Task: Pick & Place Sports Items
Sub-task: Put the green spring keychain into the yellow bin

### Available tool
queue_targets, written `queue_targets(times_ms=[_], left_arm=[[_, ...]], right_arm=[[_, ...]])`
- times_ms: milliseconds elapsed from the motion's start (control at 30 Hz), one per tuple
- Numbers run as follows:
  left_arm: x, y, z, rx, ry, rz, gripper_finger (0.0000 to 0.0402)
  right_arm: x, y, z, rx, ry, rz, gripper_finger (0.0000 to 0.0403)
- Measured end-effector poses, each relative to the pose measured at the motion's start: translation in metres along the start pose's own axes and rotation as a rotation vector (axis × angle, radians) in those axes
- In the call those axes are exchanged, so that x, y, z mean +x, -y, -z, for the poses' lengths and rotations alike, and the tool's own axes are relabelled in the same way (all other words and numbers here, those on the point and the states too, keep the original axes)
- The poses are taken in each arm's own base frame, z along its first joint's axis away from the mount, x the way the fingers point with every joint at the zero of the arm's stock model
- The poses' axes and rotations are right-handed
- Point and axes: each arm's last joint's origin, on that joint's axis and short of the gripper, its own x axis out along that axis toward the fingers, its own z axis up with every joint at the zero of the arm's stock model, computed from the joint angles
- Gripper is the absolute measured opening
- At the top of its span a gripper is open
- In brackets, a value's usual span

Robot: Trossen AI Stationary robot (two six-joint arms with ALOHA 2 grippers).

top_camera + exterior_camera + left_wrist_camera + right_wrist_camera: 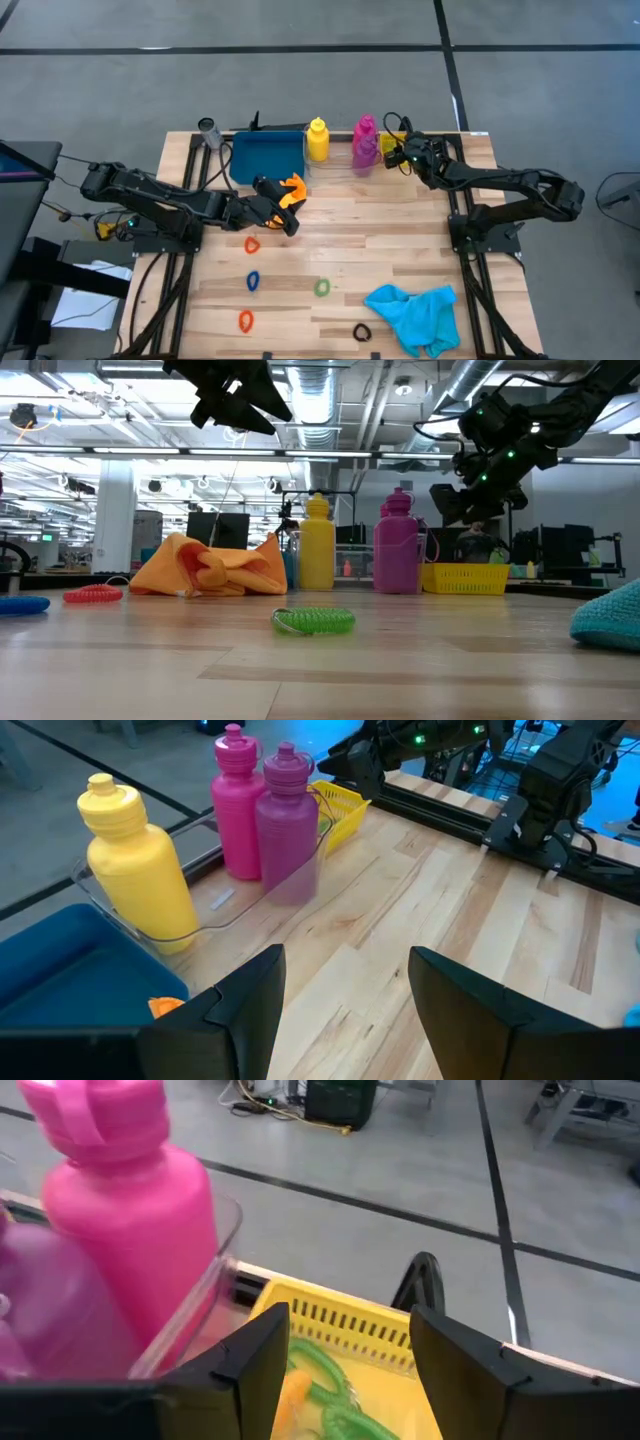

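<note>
Three bottles upright; five rings and two cloths on table.

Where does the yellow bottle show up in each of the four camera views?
High view: yellow bottle at the table's far edge, right of the blue tray.
Low view: upright at centre, left of the magenta bottle.
Left wrist view: far left.
Right wrist view: not in it.
Shared landmark: the magenta bottle.

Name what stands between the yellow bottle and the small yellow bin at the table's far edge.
The magenta bottle and purple bottle stand between the yellow bottle and yellow bin, clearest in the high view.
</note>
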Motion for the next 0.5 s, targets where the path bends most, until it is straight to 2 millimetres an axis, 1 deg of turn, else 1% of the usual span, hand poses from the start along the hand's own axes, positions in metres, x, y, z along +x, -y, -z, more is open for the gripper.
queue_targets(times_ms=[200, 333, 500], left_arm=[[0.0, 0.001, -0.003, 0.028, 0.023, 0.007, 0.0209], [0.0, 0.002, -0.004, 0.025, 0.034, 0.011, 0.0209], [0.0, 0.002, -0.004, 0.029, 0.034, 0.011, 0.0209]], right_arm=[[-0.007, -0.01, -0.004, -0.019, 0.055, -0.049, 0.0201], [-0.015, -0.02, -0.008, -0.047, 0.119, -0.074, 0.0201], [-0.036, -0.034, -0.01, -0.102, 0.238, 0.074, 0.0201]])
